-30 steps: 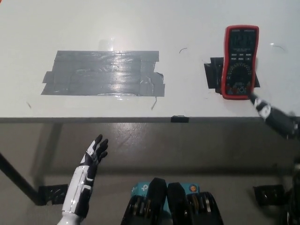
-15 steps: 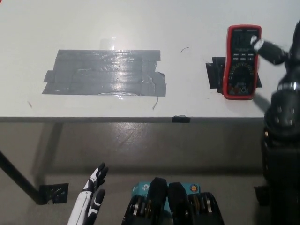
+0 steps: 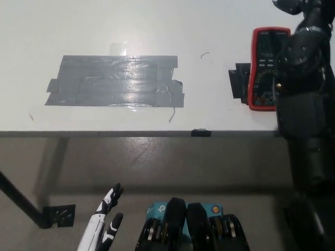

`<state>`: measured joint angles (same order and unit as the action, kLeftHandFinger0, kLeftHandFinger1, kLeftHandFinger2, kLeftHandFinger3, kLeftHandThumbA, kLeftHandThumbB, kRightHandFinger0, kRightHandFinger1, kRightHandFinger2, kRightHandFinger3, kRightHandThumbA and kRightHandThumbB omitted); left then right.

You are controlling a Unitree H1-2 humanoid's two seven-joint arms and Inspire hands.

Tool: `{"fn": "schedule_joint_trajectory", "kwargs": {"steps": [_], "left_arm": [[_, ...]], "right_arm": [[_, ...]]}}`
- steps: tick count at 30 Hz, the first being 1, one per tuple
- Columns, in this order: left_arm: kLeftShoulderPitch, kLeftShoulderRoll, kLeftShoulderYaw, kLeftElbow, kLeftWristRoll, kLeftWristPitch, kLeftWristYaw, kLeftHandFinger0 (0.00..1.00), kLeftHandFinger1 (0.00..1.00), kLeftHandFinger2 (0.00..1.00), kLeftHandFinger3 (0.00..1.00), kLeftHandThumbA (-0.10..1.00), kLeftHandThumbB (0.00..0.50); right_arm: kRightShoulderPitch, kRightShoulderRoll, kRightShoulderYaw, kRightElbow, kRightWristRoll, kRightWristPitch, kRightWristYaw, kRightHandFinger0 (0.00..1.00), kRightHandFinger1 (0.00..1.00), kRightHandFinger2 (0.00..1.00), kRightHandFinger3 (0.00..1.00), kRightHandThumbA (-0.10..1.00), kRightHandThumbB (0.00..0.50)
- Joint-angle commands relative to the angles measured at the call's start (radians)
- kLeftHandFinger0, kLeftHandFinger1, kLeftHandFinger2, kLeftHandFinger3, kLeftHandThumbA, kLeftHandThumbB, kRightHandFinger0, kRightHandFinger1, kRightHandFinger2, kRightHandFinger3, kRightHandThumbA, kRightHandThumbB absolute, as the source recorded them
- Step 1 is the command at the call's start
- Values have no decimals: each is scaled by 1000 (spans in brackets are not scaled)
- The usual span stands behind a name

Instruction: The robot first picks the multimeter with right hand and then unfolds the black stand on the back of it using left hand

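Note:
The red multimeter (image 3: 264,68) lies face up on the white table (image 3: 220,31) at the far right, on a patch of black tape (image 3: 239,82). My black right arm (image 3: 301,104) rises from the bottom right and covers the meter's right edge. The right hand (image 3: 296,6) is past the meter's top end, at the picture's upper edge and partly cut off, so its fingers cannot be read. My white left hand (image 3: 106,222) rests low at the lower left, below the table's front edge, open and holding nothing.
A wide patch of grey tape (image 3: 115,81) covers the table's left middle. A small black clip (image 3: 200,132) sits on the front edge (image 3: 131,134). A dark table leg and foot plate (image 3: 55,215) stand on the floor at the lower left.
My right arm has swung up from the table's front right corner and now lies along the multimeter's right side, hand beyond its top. The left hand has dropped lower.

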<state>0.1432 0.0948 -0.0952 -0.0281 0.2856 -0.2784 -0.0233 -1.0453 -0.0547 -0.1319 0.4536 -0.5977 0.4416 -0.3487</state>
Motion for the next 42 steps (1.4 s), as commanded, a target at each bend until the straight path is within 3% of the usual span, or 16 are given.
{"fn": "schedule_joint_trajectory", "kwargs": {"steps": [1,3,10,29,32,42], "left_arm": [[-7,9,8,-20,12,-9,18,1000,1000,1000,1000,1000,166],[-10,11,10,-17,7,-14,17,1000,1000,1000,1000,1000,163],[-11,17,9,-20,14,-8,15,1000,1000,1000,1000,1000,151],[-12,26,11,-22,28,-9,17,1000,1000,1000,1000,1000,161],[-8,25,12,-21,24,-17,19,1000,1000,1000,1000,1000,141],[-1,22,13,-16,33,-21,26,1000,1000,1000,1000,1000,138]], "right_arm": [[-98,15,10,71,28,28,-66,1000,1000,1000,1000,947,477],[-109,18,26,101,21,28,-56,1000,1000,1000,1000,1000,491],[-104,31,69,130,-49,28,-12,1000,1000,1000,1000,1000,500],[-99,28,73,300,64,15,-101,1000,1000,1000,1000,1000,500],[-99,25,69,333,85,-3,-123,1000,1000,1000,1000,995,500],[-120,2,79,435,125,-31,-154,1000,1000,1000,1000,982,500]]}}
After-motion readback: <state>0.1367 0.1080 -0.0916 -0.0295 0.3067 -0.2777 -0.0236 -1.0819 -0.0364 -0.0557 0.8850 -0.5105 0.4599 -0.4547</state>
